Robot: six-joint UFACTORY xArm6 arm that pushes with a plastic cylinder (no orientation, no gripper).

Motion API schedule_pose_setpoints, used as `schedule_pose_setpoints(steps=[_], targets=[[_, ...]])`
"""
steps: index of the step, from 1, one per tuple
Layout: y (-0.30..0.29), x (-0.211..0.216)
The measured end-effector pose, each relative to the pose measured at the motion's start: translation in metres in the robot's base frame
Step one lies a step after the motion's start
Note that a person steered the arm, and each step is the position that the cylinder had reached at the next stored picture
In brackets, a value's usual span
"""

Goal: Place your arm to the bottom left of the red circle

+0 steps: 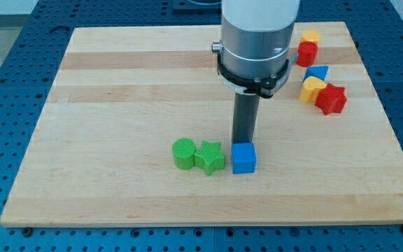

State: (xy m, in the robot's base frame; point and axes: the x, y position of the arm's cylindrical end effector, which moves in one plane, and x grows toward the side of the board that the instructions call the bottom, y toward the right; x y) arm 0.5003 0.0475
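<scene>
The red circle (307, 53) is a short round block. It sits near the top right corner of the bench (117, 91). A yellow block (310, 36) touches it from the view's top. I cannot tell the yellow block's shape.

Just below the red circle is a small blue triangle block (317, 72). Below that is another yellow block (312, 89), with a rounded top. A red star (331, 99) touches that yellow block on the view's right. These five blocks make a little group on the right side of the bench.

My tip (243, 142) is well apart from the red circle. It is far toward the view's bottom and left of it, near the middle of the bench. The tip's very end is hidden behind a blue cube (243, 158). The rod comes down right at the back of this cube and looks like it touches it.

Left of the blue cube is a green star (210, 157), just beside it with a small gap. A green circle (184, 153) touches the green star on the view's left.

This arm has no jaws, only the dark rod under a big grey and white tube.

The bench is a pale wood board. It lies on a blue table with rows of little holes (5, 84).
</scene>
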Motion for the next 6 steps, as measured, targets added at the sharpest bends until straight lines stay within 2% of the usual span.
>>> schedule_pose_setpoints(steps=[1,2,3,4,5,6], targets=[[0.023,-0.003],[0.014,-0.022],[-0.042,-0.048],[-0.048,-0.085],[-0.040,-0.136],[-0.002,-0.162]])
